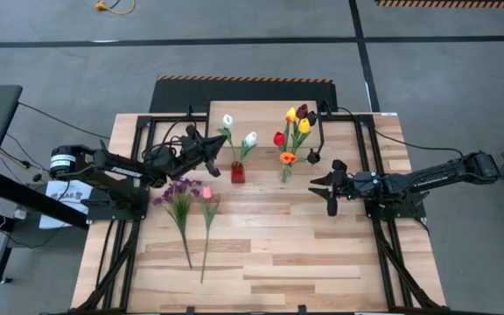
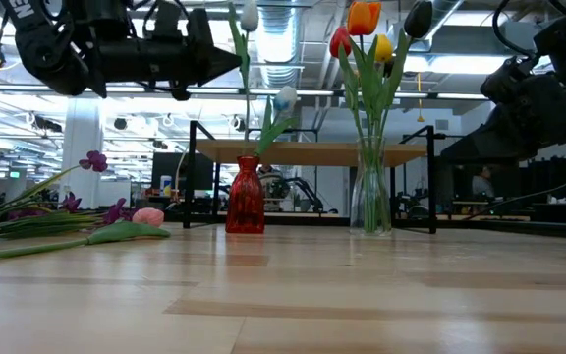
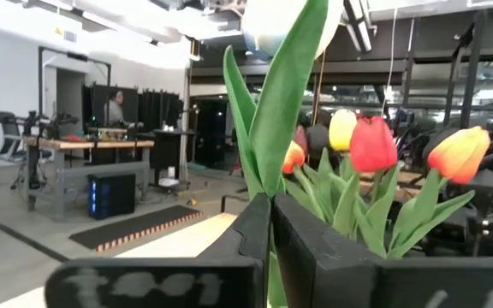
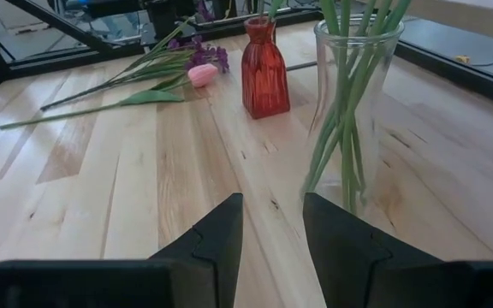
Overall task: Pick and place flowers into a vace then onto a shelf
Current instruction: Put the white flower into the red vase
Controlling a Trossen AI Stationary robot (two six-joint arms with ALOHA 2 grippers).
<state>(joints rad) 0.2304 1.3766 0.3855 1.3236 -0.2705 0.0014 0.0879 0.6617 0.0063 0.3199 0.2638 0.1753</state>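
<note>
A red vase [image 1: 237, 172] holds two white tulips. My left gripper [image 3: 270, 224] is shut on the taller tulip [image 2: 250, 15], high above the vase mouth. The shorter tulip [image 2: 284, 96] leans toward the right. A clear glass vase [image 4: 349, 103] stands beside it with red, yellow, orange and maroon tulips [image 1: 294, 131]. Purple sprigs [image 1: 178, 194] and a pink tulip [image 1: 206, 192] lie flat on the table. Both vases stand on the table in front of the shelf [image 2: 312, 152]. My right gripper [image 4: 270, 231] is open near the clear vase, with nothing between its fingers. My left gripper pinches the tall white tulip's green stem and leaf [image 3: 268, 184] between its two fingers, some way below the flower head. The fingers reach in from the table's left, tipped slightly upward, and lie across the stem. The tulip stands upright, its lower end in the red vase [image 2: 246, 197].
The shelf [image 1: 269, 114] has a light wood top and black legs, and it sits at the table's far middle. Black frame rails [image 1: 121, 254] run along both sides of the table. Bare planks [image 1: 287, 254] fill the near half.
</note>
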